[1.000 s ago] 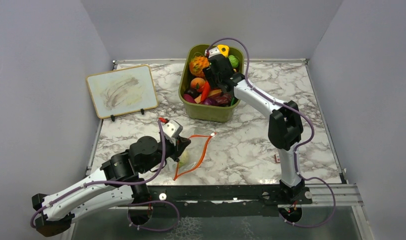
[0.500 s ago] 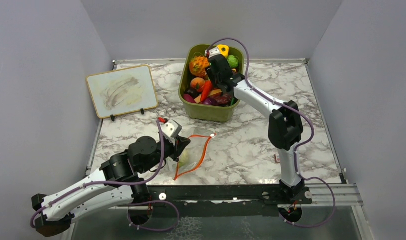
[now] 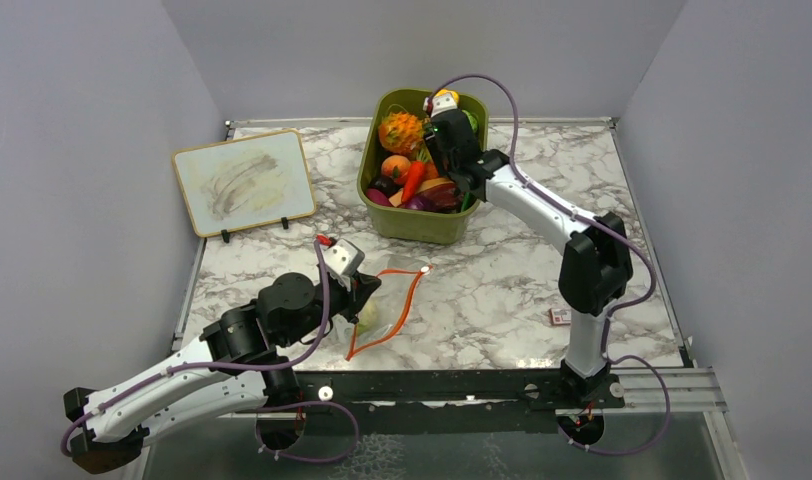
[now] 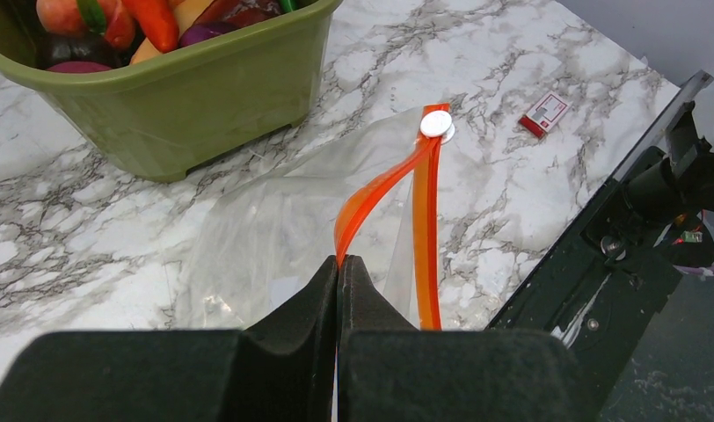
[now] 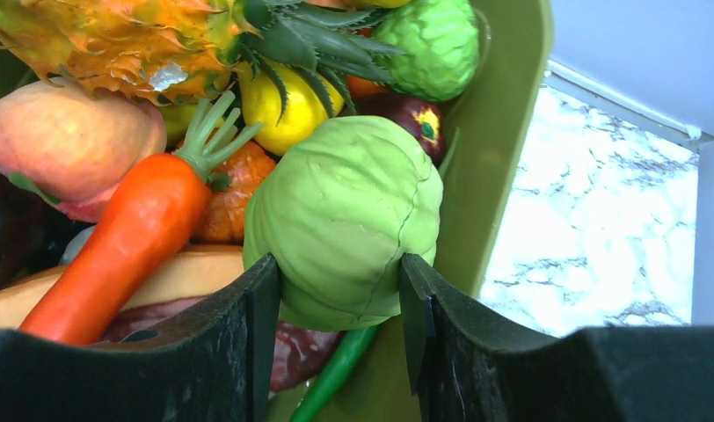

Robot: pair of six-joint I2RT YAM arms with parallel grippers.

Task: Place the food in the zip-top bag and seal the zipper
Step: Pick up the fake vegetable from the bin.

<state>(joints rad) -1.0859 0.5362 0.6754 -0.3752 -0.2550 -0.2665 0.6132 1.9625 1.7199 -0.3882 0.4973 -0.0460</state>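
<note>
The clear zip-top bag [image 4: 274,229] lies on the marble with its mouth held apart. My left gripper [image 4: 338,262] is shut on one lip of the orange-red zipper [image 4: 424,220]. A light-green ball [image 3: 367,318] shows inside the bag, next to that gripper. My right gripper [image 5: 338,264] reaches into the olive bin [image 3: 412,228], and its jaws press both sides of a light-green cabbage ball [image 5: 345,215]. Beside the cabbage ball in the bin lie an orange bumpy fruit with green leaves [image 5: 98,40], a peach-coloured fruit [image 5: 63,141] and a carrot [image 5: 125,237].
A small whiteboard [image 3: 244,180] stands at the back left. A little red-and-white card [image 3: 562,316] lies near the right arm's base. The bin holds several other toy foods. The black front rail [image 4: 635,229] runs just in front of the bag.
My right gripper has shifted toward the bin's far right corner and closed its jaws onto the green cabbage ball. The left gripper and the bag have not moved.
</note>
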